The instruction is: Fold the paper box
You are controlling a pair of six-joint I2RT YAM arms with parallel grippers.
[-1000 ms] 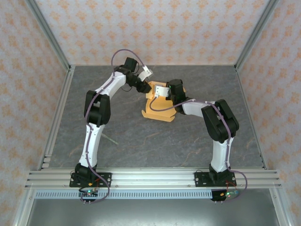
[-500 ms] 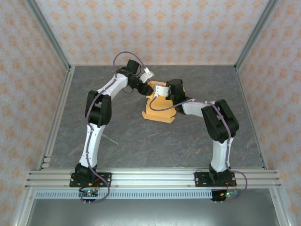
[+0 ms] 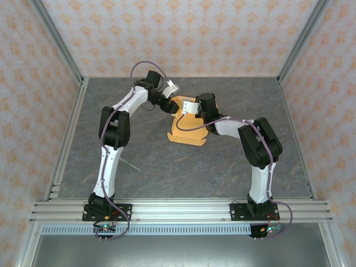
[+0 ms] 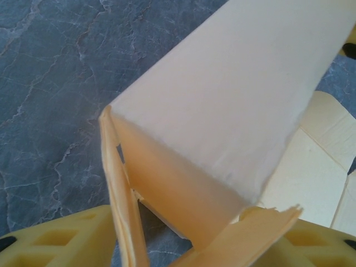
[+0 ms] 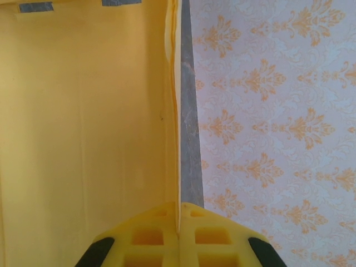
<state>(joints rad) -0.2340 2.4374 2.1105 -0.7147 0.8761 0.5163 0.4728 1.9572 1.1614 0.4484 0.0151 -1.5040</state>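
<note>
Top, left wrist and right wrist views of two arms at work on an orange-yellow box (image 3: 192,129). The box lies partly folded on the grey table (image 3: 156,167), in its far half, about midway between the left and right edges and well clear of both. The left gripper (image 3: 172,104) reaches in at the box's far-left corner. In its wrist view the yellow fingers (image 4: 61,239) stand wide apart, with a raised corner of the box (image 4: 222,111) and two frayed flap edges between them. Whether the pads touch the paperboard cannot be told. The right gripper (image 3: 184,114) comes in from the right over the box's far part. In its wrist view the jaws (image 5: 179,214) are pressed together on the thin upper edge of an upright box panel (image 5: 83,122). Beyond that panel lie a strip of table (image 5: 187,111) and the patterned wall (image 5: 267,111).
</note>
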